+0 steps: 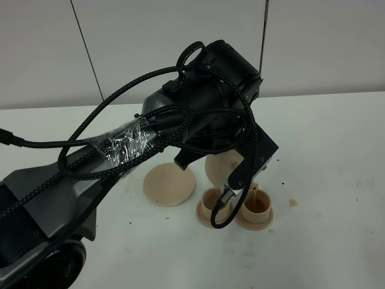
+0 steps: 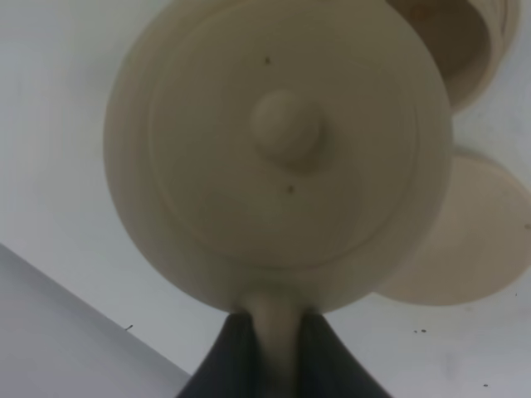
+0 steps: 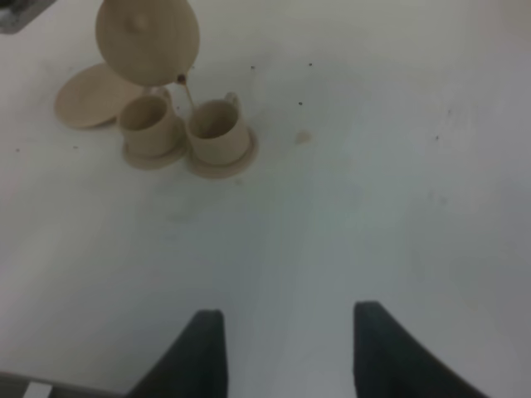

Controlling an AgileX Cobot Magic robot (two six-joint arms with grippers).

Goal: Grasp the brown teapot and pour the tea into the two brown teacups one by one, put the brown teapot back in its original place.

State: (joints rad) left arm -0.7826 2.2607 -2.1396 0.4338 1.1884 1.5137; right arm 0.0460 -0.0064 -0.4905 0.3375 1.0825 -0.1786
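Observation:
The brown teapot [image 2: 282, 166] hangs tilted in my left gripper [image 2: 270, 336], whose fingers [image 2: 228, 365] are shut on its loop handle. In the exterior high view my left arm hides most of the teapot [image 1: 224, 164]. A thin stream of tea [image 1: 255, 192] falls from its spout into the right brown teacup [image 1: 258, 208]. The left teacup [image 1: 212, 205] stands beside it, and each is on its own small saucer. The wide flat saucer [image 1: 169, 183], the original place, lies bare to their left. My right gripper [image 3: 286, 348] is open and empty over bare table, well away from the cups [image 3: 217, 128].
A small brown tea stain [image 1: 293, 202] marks the white table [image 1: 337, 156] to the right of the cups. A grey wall rises behind the table's far edge. The left arm's cables [image 1: 90, 156] loop over the left half of the table.

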